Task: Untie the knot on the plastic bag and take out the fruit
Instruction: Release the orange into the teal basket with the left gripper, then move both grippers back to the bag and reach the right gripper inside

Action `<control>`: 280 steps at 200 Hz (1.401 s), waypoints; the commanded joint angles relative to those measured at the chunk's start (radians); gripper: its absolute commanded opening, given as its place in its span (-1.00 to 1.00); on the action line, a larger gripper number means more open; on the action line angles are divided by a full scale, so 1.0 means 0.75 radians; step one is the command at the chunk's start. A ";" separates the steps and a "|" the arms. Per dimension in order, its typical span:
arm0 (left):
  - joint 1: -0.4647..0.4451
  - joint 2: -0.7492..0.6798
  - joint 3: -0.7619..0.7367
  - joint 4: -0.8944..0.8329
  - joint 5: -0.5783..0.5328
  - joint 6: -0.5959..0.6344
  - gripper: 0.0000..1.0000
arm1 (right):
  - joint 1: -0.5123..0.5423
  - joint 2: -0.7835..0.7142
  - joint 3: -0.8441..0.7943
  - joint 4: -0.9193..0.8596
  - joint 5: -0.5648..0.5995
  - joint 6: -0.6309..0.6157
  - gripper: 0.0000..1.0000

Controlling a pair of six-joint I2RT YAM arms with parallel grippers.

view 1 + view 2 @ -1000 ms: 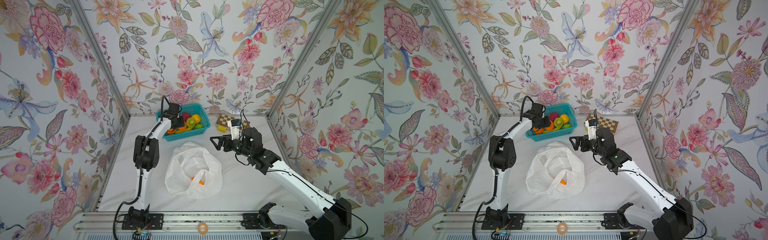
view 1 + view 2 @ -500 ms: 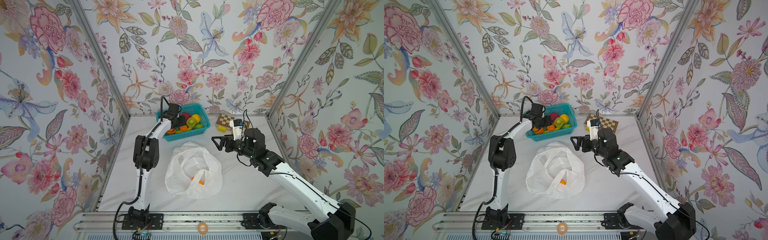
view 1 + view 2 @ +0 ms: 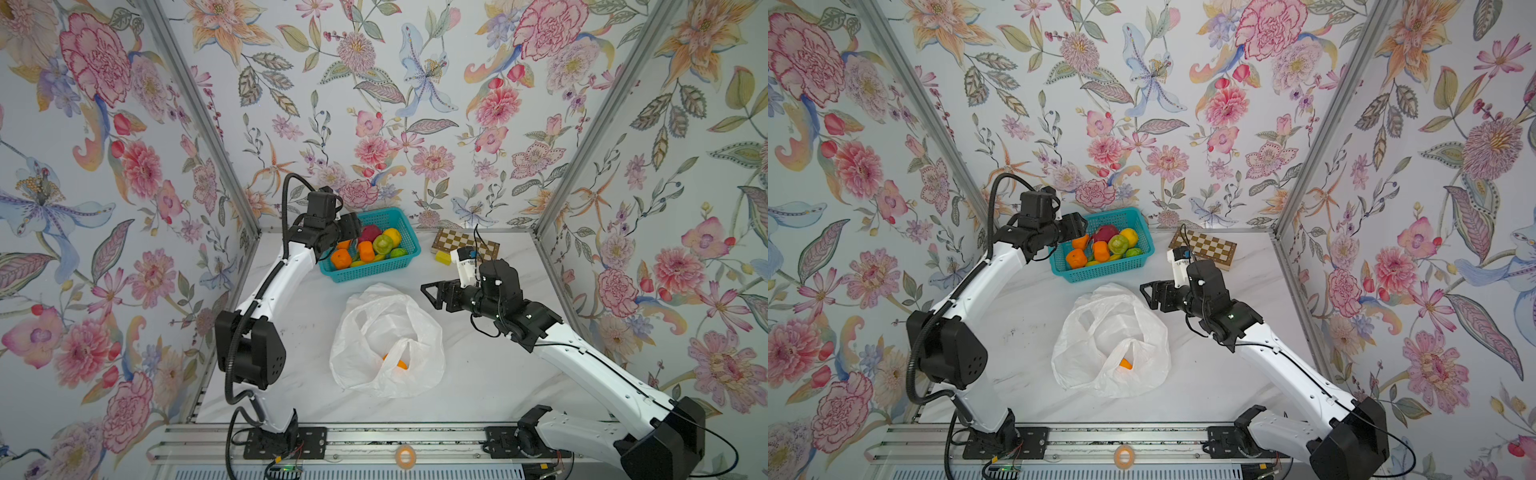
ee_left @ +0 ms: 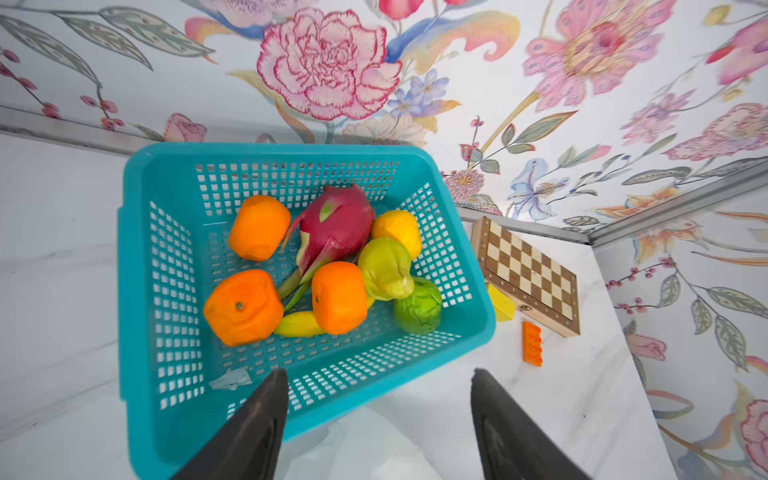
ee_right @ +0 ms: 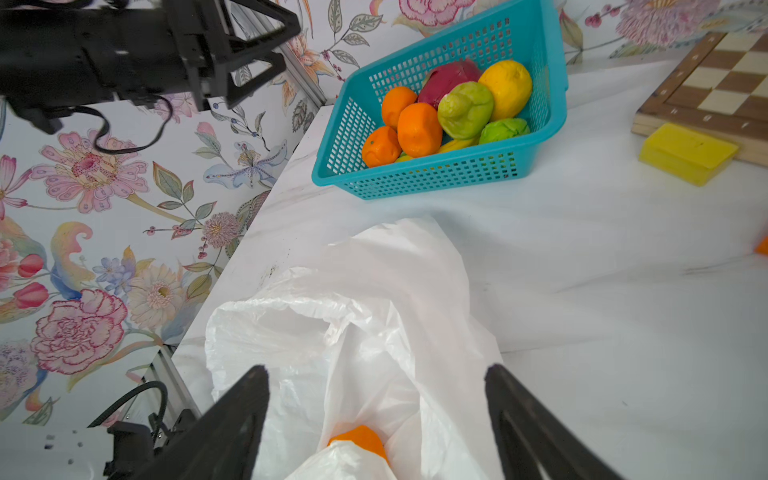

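Left hand (image 4: 378, 374), jaws apart, empty, over the basket (image 4: 141, 291) of fruit (image 4: 338, 303) at the bench's (image 3: 478, 374) rear edge. Right hand (image 5: 376, 370), likewise apart, above the plastic bag (image 3: 386, 328) mid-bench; bag mouth faces front edge, 1 orange (image 3: 401, 365) inside.

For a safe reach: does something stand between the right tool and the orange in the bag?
Only the plastic bag itself: a white fold covers part of the orange. Nothing else blocks the right tool.
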 commanded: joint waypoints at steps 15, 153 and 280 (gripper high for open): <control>-0.021 -0.296 -0.256 -0.010 0.100 -0.022 0.39 | 0.084 0.071 0.075 -0.136 0.014 0.024 0.29; -0.115 -0.805 -0.916 -0.354 0.325 0.009 0.52 | 0.491 0.554 0.227 -0.432 0.021 0.203 -0.24; -0.118 -0.689 -1.093 -0.205 0.426 0.096 0.58 | 0.675 0.672 0.063 -0.405 0.169 0.503 0.10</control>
